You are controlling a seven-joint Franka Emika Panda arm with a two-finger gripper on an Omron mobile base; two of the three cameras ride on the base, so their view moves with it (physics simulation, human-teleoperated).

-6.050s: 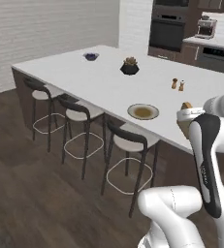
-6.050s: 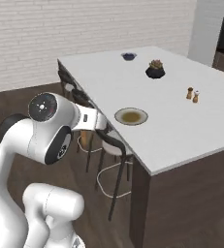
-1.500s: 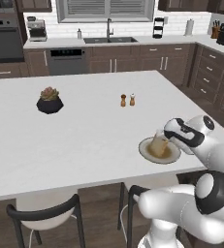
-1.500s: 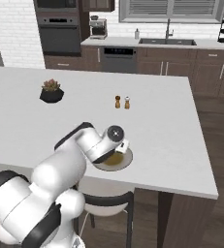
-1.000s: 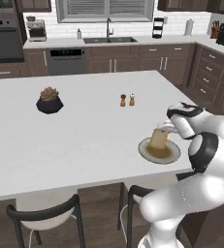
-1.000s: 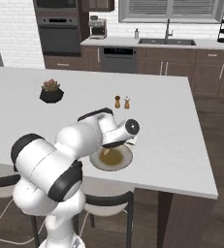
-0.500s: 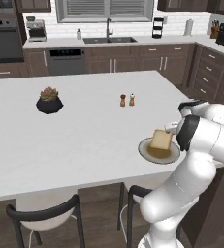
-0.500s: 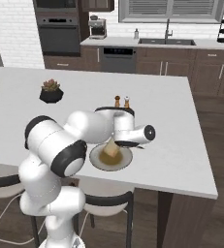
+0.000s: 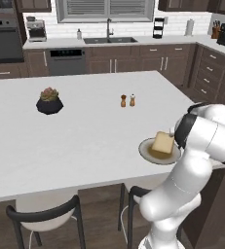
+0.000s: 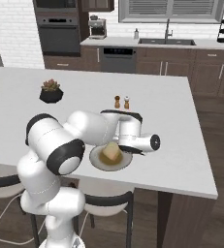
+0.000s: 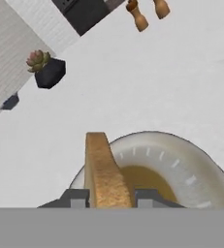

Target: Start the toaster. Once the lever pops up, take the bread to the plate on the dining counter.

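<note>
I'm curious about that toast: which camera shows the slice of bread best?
The hand view: the bread stands edge-on between the hand's fingertips over the plate. Both base views show it smaller, over the plate, partly behind the arm.

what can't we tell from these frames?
- Whether the bread already rests on the plate: hand view, its lower end is cut off by the bottom edge.
- Claw fingertips: same view, mostly cut off.
- Claw itself: left base view, hidden behind the arm.
</note>
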